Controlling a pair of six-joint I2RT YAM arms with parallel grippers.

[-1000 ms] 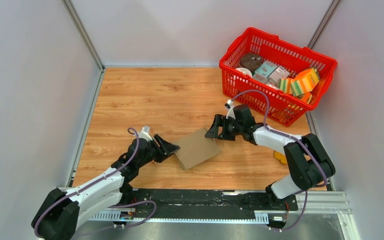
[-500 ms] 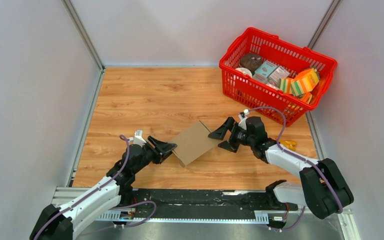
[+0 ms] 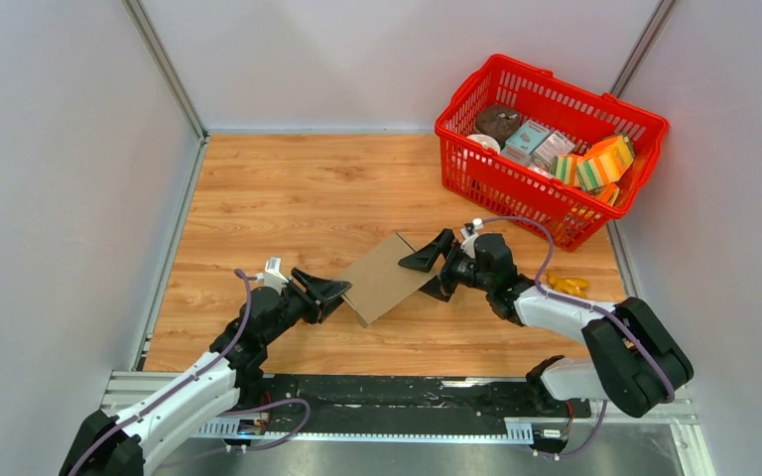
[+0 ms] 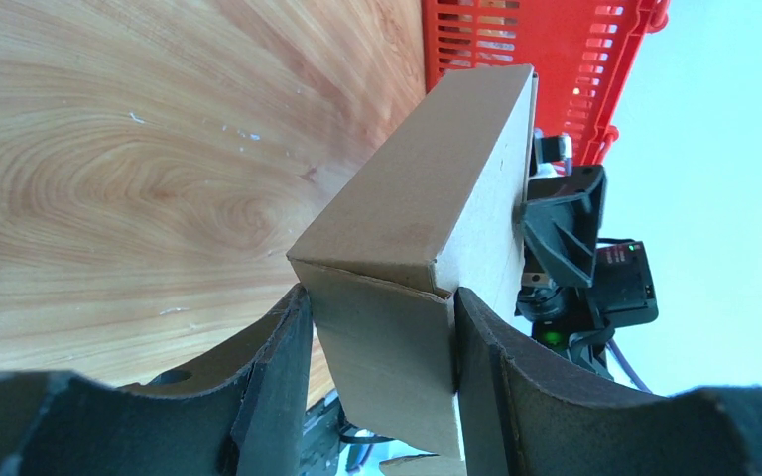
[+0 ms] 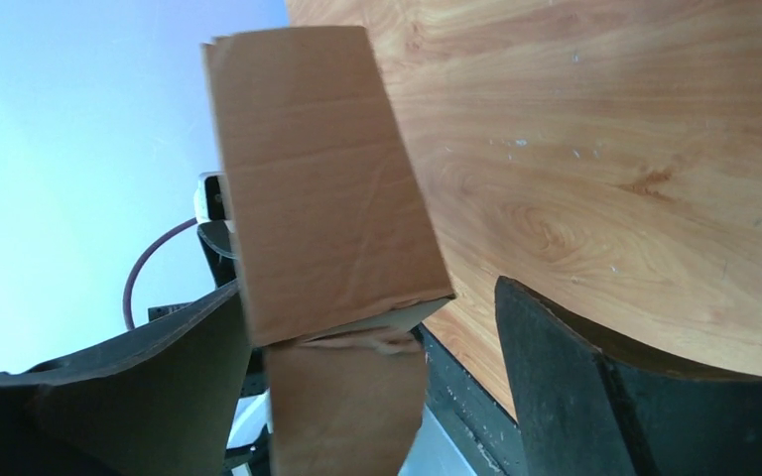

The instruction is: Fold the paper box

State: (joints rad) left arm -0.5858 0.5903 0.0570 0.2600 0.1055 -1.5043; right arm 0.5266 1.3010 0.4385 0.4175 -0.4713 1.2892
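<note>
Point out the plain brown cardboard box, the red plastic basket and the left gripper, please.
plain brown cardboard box point(image 3: 385, 281): top view, its upper face.
red plastic basket point(image 3: 501, 183): top view, near wall.
left gripper point(image 3: 340, 291): top view, between its fingertips.

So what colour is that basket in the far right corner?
The basket is red, clearest in the top external view.
</note>
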